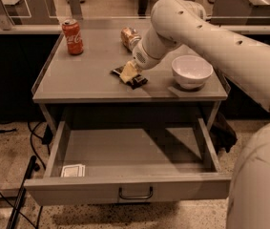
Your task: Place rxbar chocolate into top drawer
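Note:
The rxbar chocolate [137, 82] is a dark flat bar lying on the grey table top [87, 75], near its middle. My gripper [128, 73] reaches down from the upper right and sits right on top of the bar, covering its middle. Dark ends of the wrapper stick out on both sides of it. The top drawer [77, 190] is pulled wide open below the table top, with its dark wire handle [135, 194] centred on the front panel.
A small white card [72, 170] lies in the drawer's front left corner. A red soda can [72, 36] stands at the table's back left. A brown can [129, 36] lies at the back. A white bowl [192, 70] stands right of the gripper.

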You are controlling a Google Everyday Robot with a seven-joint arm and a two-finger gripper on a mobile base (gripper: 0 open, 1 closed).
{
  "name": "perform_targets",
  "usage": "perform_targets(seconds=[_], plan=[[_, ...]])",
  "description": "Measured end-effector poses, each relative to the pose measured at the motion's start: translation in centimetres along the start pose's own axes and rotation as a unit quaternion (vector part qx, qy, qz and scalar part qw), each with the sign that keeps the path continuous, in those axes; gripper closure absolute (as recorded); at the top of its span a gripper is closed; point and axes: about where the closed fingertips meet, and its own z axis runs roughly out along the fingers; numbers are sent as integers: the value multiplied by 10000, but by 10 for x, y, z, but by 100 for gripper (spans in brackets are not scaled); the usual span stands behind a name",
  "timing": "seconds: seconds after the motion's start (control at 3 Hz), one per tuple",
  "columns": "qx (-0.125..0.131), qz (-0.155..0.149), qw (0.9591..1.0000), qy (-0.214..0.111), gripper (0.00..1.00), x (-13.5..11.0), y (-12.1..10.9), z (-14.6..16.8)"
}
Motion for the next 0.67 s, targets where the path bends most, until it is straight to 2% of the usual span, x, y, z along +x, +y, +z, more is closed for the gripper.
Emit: perform_targets(seconds=[0.33, 0.67], plan=[[-1, 0, 10000, 0, 100, 0, 0, 0], [-116, -41, 9999, 53, 100, 0, 4, 2]])
